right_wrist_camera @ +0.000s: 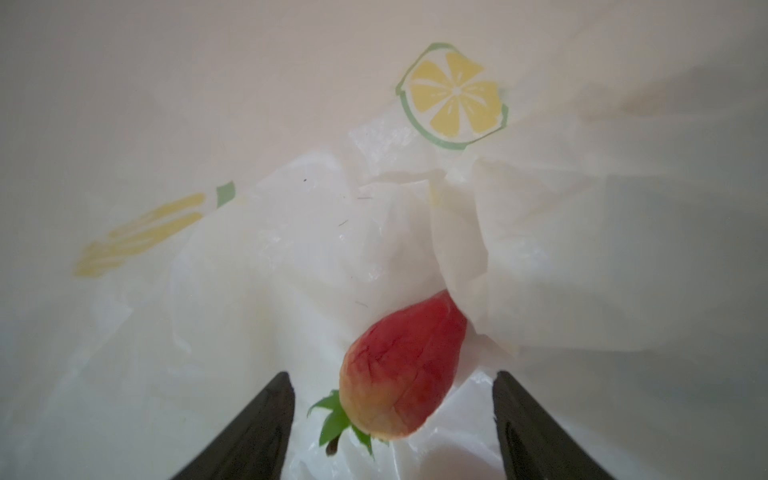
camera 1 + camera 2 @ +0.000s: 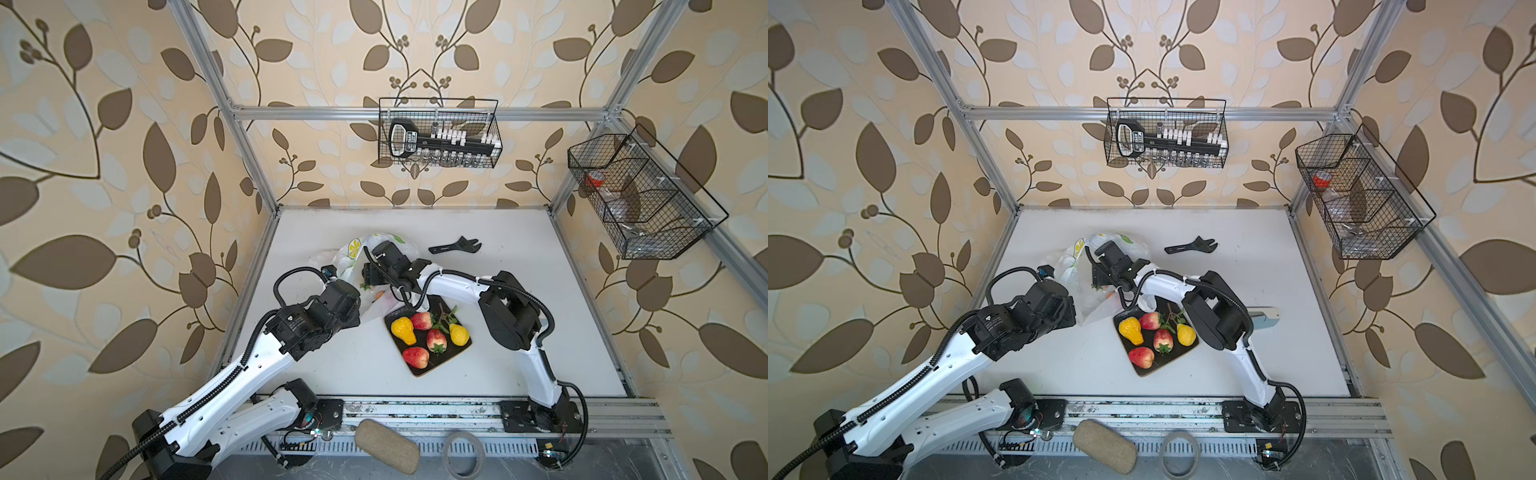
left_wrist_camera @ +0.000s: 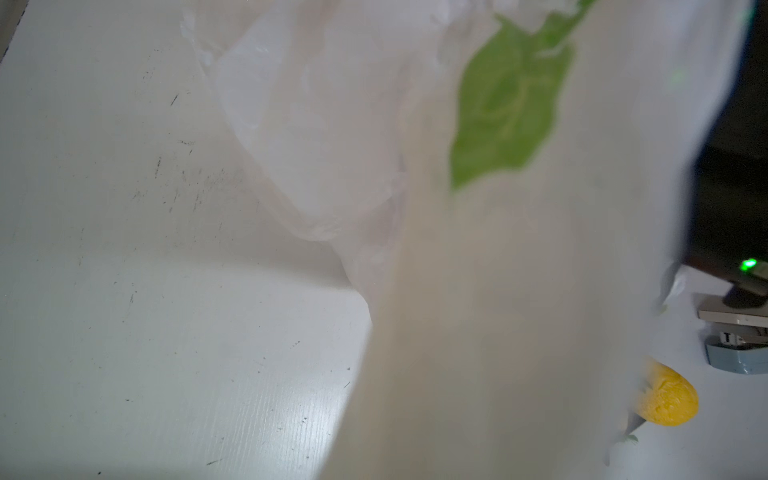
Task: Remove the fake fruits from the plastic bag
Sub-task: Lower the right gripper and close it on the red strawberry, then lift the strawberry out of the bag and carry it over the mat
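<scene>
A red strawberry point(image 1: 403, 365) with green leaves lies inside the plastic bag point(image 2: 351, 255), on crinkled white film. The right wrist view shows the right gripper point(image 1: 392, 374) reaching into the bag. Its two black fingers stand wide apart, one on each side of the strawberry, and neither touches it. A printed lemon slice marks the bag wall above the fruit.

In both top views the bag sits left of centre on the white table point(image 2: 540, 311), and the right arm reaches across the middle into its mouth. The left arm point(image 2: 316, 320) comes in from the front left, with its wrist against the bag's near edge. The left gripper is hidden under that wrist. Its jaws are closed, and the left wrist view shows the bag's film bunched right in front of the camera, covering the fingers.

Just beside the bag, toward the front, a black tray point(image 2: 433, 308) holds five fake fruits. They are a yellow pear point(image 2: 404, 330), two strawberries point(image 2: 436, 340), a red fruit point(image 2: 415, 357) and a small yellow fruit point(image 2: 458, 334).

Behind the tray, a black wrench point(image 2: 455, 246) lies on the table, well apart from the bag. Two black wire baskets point(image 2: 440, 133) hang from the frame, on the back and right sides.
</scene>
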